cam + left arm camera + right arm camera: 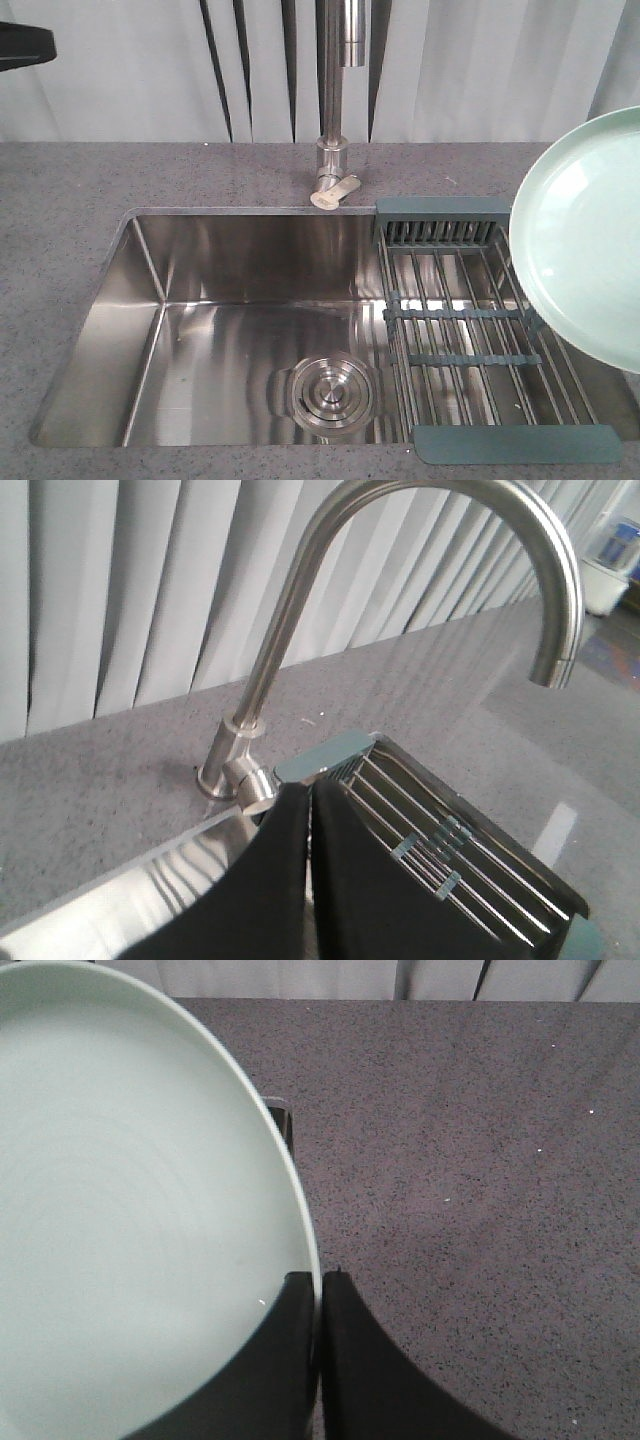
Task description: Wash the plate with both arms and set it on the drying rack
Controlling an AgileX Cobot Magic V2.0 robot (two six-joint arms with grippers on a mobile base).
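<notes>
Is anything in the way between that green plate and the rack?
Nothing visible. The plate hangs tilted over the right side of the drying rack, pinched at its rim by the right gripper; the rods in view are bare.

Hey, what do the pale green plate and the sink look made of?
The round pale mint-green plate: likely glazed ceramic or melamine, given its smooth soft sheen. The rectangular sink basin: brushed stainless steel, judging by streaky mirror-like reflections.
</notes>
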